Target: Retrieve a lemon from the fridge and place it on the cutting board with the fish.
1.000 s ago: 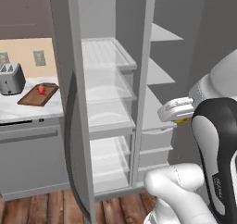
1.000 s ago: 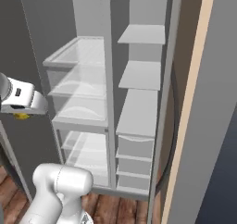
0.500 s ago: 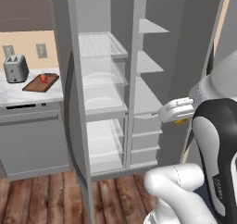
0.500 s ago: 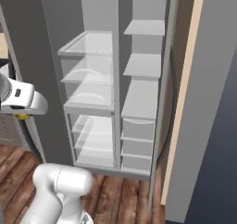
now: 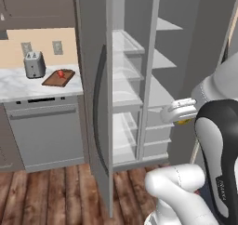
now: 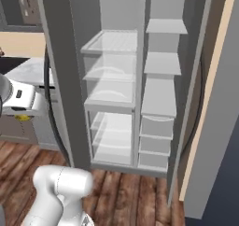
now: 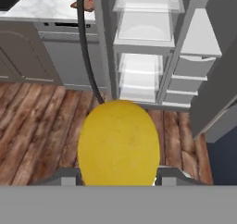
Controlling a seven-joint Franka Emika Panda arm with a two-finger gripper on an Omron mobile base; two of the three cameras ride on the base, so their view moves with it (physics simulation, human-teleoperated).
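The fridge [image 5: 125, 94] fills the middle of the left base view, its grey doors swung wide and its shelves and drawers bare. Left of it, in the upper left of that frame, a white marble bench [image 5: 28, 87] carries a silver toaster [image 5: 34, 64] and, just beside it, the cutting board [image 5: 58, 77] with the fish [image 5: 60, 73] lying on it. At the right middle of the frame the hand [image 5: 182, 117] sits outside the fridge, well apart from the board. In the hand view the lemon [image 7: 118, 144] sits low at centre between the two fingers [image 7: 172, 174], which are clamped on its sides, over the wooden floor [image 7: 41, 126].
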